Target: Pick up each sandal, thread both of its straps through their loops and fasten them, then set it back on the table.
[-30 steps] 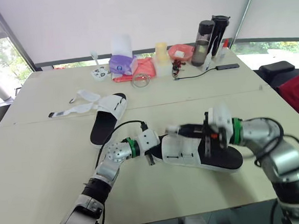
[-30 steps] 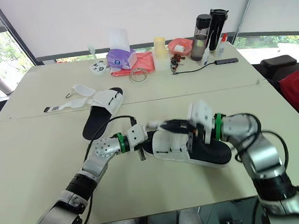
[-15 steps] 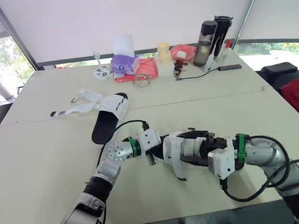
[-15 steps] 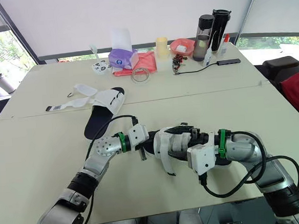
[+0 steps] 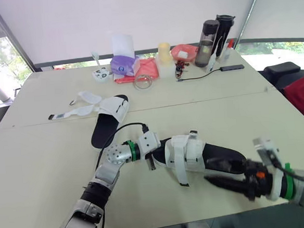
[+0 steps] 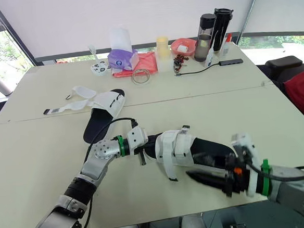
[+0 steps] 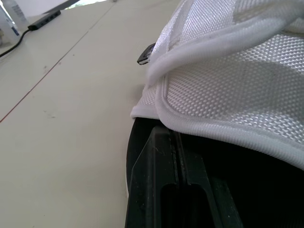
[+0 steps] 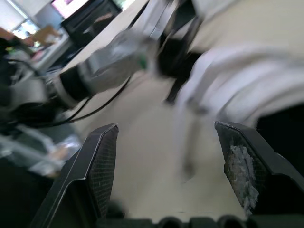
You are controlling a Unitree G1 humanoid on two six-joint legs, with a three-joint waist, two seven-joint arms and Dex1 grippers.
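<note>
Hovering by the front edge of the table [image 5: 41, 168], the right gripper [image 5: 214, 173] has its jaws spread wide just beside the heel of the near sandal [image 5: 188, 150], which lies flat with one white strap [image 5: 181, 175] hanging loose. The left gripper [image 5: 154, 156] meets that sandal's toe, jaws drawn together. Farther back lies the second sandal [image 5: 108, 119], its straps splayed open. Bottles [image 5: 209, 34] stand by the far edge.

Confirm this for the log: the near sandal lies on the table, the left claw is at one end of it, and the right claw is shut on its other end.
Not quite. The right claw is open, not shut on the near sandal. The right wrist view shows its fingers spread wide with nothing between them. The rest stands: the sandal lies on the table with the left claw at one end.
</note>
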